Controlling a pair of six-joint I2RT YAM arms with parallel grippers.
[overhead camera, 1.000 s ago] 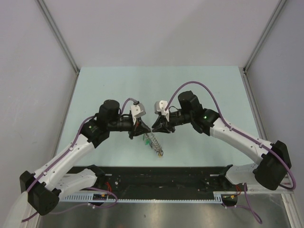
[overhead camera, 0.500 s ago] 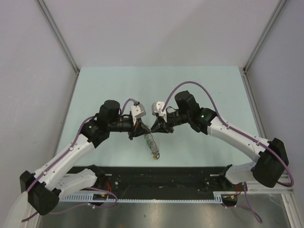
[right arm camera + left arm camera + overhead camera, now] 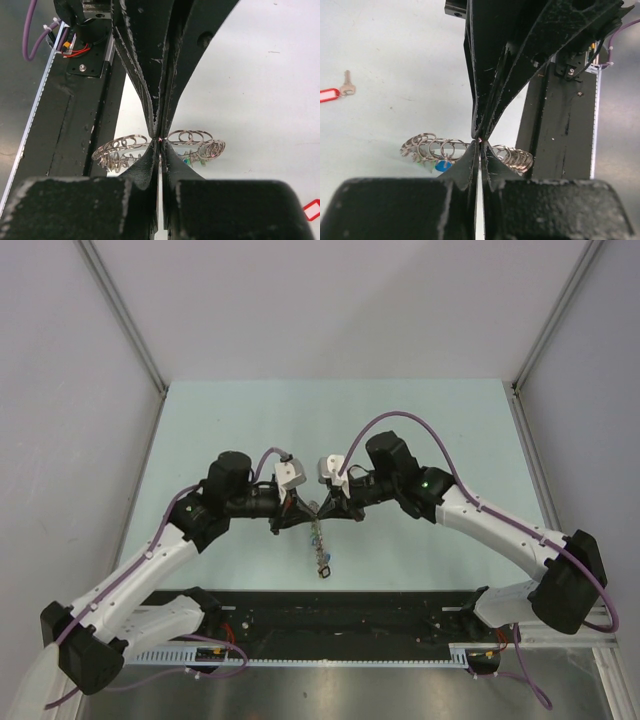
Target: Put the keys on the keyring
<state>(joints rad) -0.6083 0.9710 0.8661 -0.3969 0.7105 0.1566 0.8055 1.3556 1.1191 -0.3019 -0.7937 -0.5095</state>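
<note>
Grey metal from above: keyring as a thin edge-on strip, fringed with small rings, stretching from the joined fingertips toward the near edge of the pale table. Left gripper and right gripper tip to tip, both pinched shut on the ring's upper end.

From the left wrist: own fingers pressed together, the right gripper's closed fingers opposite, ring wire caught where they meet. Small silver rings fanned to either side just behind the tips, a blue tag among them. Red-tagged key flat on the table at far left, well apart from fingers and ring.

From the right wrist: same tip-to-tip clamp, ring fringe on both sides. Only a corner of the red tag at the lower right edge, well apart from the fingers.
</note>
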